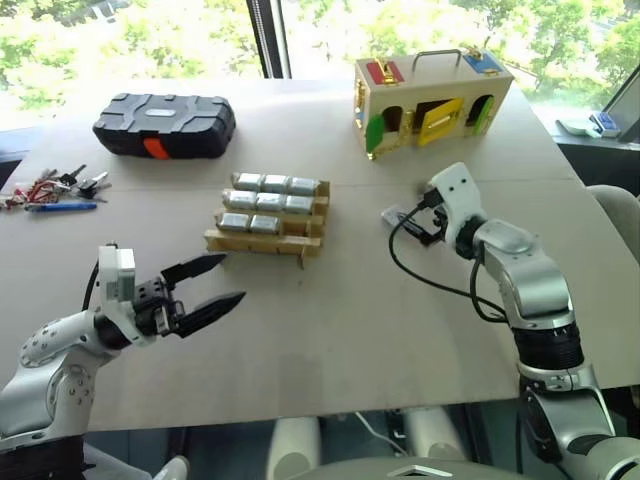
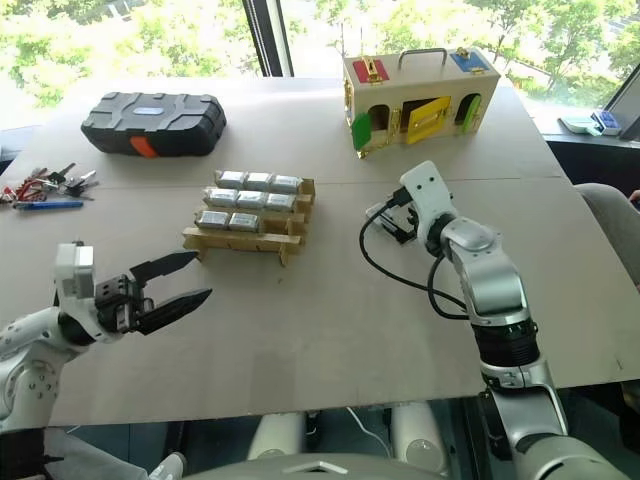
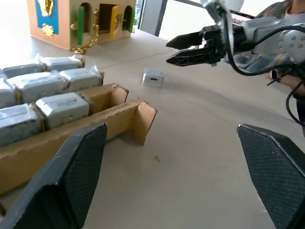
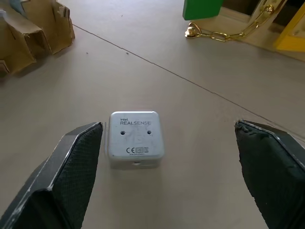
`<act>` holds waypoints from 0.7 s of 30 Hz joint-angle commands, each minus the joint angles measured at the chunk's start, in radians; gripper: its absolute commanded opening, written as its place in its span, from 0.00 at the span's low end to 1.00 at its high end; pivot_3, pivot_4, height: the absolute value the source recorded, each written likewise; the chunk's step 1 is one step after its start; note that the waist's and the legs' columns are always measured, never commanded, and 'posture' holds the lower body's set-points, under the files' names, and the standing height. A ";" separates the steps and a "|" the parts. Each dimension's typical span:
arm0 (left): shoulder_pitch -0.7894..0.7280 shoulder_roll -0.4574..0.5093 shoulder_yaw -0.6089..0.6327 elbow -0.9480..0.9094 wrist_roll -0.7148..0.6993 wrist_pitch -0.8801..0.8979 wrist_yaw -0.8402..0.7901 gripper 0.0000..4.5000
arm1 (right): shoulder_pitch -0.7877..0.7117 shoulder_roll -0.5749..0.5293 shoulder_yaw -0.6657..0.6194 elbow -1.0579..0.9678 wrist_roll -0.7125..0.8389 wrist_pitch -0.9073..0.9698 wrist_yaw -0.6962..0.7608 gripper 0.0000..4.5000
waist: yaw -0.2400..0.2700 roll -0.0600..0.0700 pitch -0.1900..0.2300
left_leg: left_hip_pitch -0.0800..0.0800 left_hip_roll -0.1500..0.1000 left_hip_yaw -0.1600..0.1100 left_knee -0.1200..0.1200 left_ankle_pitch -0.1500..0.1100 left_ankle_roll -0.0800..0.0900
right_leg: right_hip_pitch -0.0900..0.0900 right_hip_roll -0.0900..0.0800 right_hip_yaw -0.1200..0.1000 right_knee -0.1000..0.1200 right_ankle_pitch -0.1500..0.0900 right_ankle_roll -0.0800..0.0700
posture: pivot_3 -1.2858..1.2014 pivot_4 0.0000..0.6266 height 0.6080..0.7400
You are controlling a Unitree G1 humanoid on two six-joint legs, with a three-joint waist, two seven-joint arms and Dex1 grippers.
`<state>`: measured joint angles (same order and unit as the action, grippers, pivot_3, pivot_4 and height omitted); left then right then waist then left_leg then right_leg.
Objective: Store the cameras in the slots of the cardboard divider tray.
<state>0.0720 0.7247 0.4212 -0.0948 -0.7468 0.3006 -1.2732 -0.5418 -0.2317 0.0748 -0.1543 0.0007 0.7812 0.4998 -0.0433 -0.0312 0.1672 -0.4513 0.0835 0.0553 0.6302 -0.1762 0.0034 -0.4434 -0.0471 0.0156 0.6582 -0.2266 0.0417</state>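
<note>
The cardboard divider tray (image 1: 262,241) sits mid-table with several silver cameras (image 1: 273,184) in its stepped rows; the right slot of the front row (image 3: 112,95) is empty. One loose camera (image 4: 136,138) lies flat on the table right of the tray, also seen at the spot (image 1: 394,214). My right gripper (image 1: 413,222) hovers just to the near right of this camera, open, its fingers (image 4: 71,167) spread wide on either side without touching it. My left gripper (image 1: 232,278) is open and empty, just off the tray's near left corner and pointing toward it.
A black case (image 1: 165,124) lies at the back left and a wooden box with coloured doors (image 1: 430,98) at the back right, its brass chain (image 4: 224,34) trailing on the table. Keys and a blue pen (image 1: 55,190) lie at the far left.
</note>
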 commanded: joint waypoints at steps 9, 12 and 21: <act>-0.003 0.028 0.014 -0.058 -0.032 0.047 -0.019 1.00 | -0.042 0.010 0.017 0.176 0.052 -0.128 -0.003 0.98 | 0.003 -0.001 0.000 | 0.000 0.000 0.001 0.000 0.000 0.000 | 0.000 0.000 0.001 0.000 0.000 0.000 | 0.52 0.24 1.00; -0.004 0.029 0.016 -0.076 -0.038 0.059 -0.012 1.00 | -0.055 0.011 0.017 0.259 0.055 -0.180 -0.002 0.98 | 0.003 -0.001 0.000 | 0.000 0.000 0.001 0.000 0.000 0.000 | 0.000 0.000 0.001 0.000 0.000 0.000 | 0.52 0.24 1.00; 0.001 0.024 0.024 -0.122 -0.055 0.084 0.021 1.00 | -0.102 0.010 0.014 0.429 0.055 -0.329 -0.001 0.58 | 0.002 -0.001 0.000 | 0.000 0.000 0.001 0.000 0.000 0.000 | 0.000 0.000 0.001 0.000 0.000 0.000 | 0.52 0.24 1.00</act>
<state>0.0746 0.7397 0.4230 -0.1728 -0.7769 0.3788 -1.2611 -0.6244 -0.2184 0.0998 0.2860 0.0492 0.4895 0.4975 -0.0410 -0.0317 0.1669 -0.4513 0.0834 0.0563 0.6305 -0.1761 0.0035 -0.4432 -0.0468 0.0169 0.6582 -0.2266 0.0420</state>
